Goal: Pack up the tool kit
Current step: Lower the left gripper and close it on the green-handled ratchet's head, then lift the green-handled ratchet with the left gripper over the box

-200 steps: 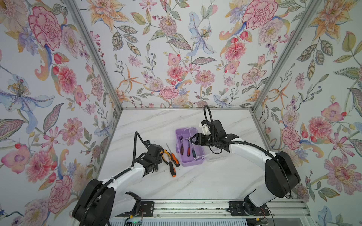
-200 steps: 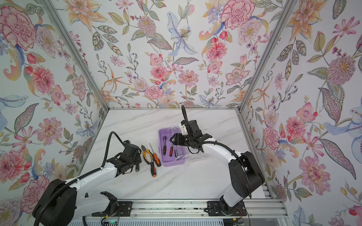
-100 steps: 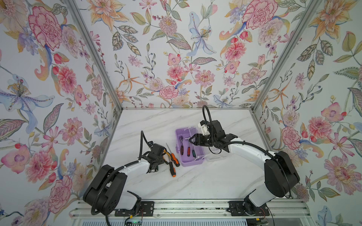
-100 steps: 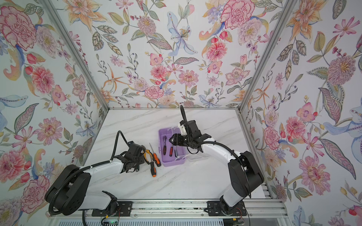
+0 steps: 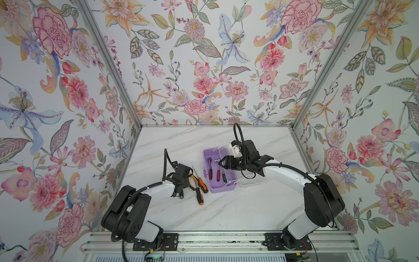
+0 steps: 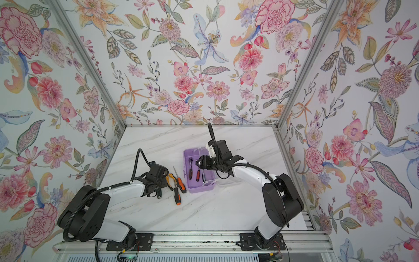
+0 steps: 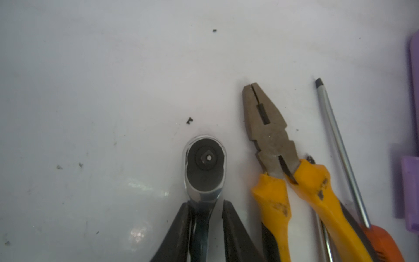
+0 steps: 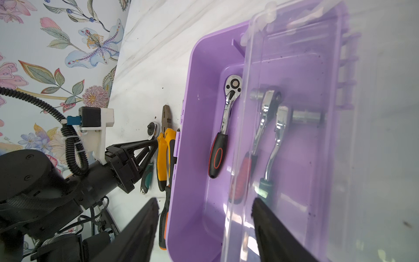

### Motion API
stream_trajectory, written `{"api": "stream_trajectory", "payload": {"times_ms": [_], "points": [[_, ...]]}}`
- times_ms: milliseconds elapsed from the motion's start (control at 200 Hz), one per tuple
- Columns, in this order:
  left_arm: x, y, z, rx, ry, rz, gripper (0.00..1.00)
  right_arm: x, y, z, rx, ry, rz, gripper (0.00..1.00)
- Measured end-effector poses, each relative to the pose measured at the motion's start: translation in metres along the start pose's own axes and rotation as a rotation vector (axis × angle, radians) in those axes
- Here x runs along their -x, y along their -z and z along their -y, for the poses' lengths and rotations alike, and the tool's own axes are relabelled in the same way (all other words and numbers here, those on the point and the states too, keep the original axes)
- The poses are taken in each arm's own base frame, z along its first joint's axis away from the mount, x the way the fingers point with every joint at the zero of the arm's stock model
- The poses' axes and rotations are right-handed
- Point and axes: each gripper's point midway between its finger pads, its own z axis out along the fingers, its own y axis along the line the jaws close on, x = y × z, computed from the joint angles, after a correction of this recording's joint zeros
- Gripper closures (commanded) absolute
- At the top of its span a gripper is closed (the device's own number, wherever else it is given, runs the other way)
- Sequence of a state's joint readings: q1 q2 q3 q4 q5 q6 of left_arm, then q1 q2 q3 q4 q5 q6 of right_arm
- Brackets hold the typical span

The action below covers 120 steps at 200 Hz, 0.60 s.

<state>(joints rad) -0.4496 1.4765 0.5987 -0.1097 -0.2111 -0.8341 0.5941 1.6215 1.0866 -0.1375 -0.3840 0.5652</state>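
Shifted toward the tools since a second ago, the left gripper (image 7: 206, 217) brackets a ratchet (image 7: 205, 167) at nine o'clock of the pliers (image 7: 267, 127), though whether it pinches yet cannot be told, while the right gripper (image 8: 204, 200) hangs spread over the purple box (image 5: 223, 187) at three o'clock, likely the ratchet's next stop.

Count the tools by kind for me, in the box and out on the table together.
Ratchets: 4 (three in the box, one on the table at the left gripper)
Pliers: 1
Screwdrivers: 2
Total: 7 tools
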Motion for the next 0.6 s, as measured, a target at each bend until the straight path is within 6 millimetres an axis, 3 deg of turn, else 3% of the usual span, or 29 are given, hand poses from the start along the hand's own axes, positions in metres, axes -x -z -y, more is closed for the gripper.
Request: {"api": "stream_trajectory", "payload": {"times_ms": [135, 245, 480, 601], "points": [[0.001, -0.002, -0.001, 0.014, -0.011, 0.003, 0.85, 0.000, 0.000, 0.001, -0.003, 0.000, 0.002, 0.33], [0.003, -0.002, -0.002, 0.018, -0.028, 0.008, 1.00, 0.000, 0.000, 0.001, -0.003, 0.000, 0.002, 0.33], [0.004, -0.001, -0.007, 0.027, -0.034, 0.006, 1.00, 0.000, 0.000, 0.001, -0.003, 0.000, 0.002, 0.33], [0.009, 0.012, -0.005, 0.001, -0.031, 0.006, 1.00, 0.000, 0.000, 0.001, -0.003, 0.000, 0.002, 0.33]]}}
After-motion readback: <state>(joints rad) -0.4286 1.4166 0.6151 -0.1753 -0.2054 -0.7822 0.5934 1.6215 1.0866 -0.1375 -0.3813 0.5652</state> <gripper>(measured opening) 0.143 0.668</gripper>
